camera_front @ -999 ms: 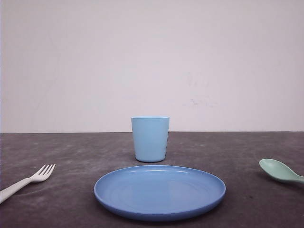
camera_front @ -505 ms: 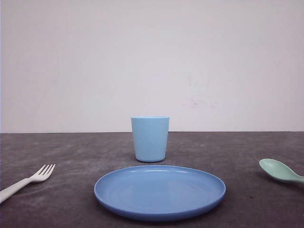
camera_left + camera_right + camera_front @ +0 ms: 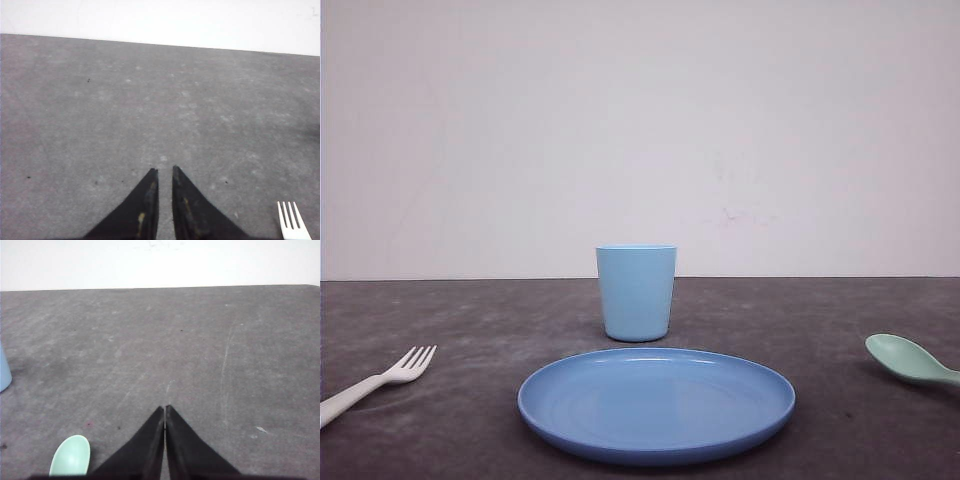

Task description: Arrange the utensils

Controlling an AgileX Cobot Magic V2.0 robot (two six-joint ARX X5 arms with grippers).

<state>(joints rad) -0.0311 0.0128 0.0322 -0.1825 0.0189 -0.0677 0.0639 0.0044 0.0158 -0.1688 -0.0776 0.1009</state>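
Observation:
A white fork [image 3: 375, 379] lies on the dark table at the left edge, tines pointing away; its tines [image 3: 292, 223] also show in the left wrist view, beside my left gripper. My left gripper [image 3: 163, 170] hovers over bare table, its black fingers almost together with only a thin slit and nothing between them. At the table's right edge rests a mint-green spoon [image 3: 910, 360]; in the right wrist view its bowl [image 3: 71, 456] lies close beside my right gripper. The tips of the right gripper [image 3: 165, 407] touch, and it holds nothing.
A round blue plate [image 3: 656, 432] sits at the front centre, with a light blue cup [image 3: 636, 291] upright just behind it; the cup's side [image 3: 4, 371] shows in the right wrist view. The dark grey table [image 3: 470, 320] runs back to a white wall.

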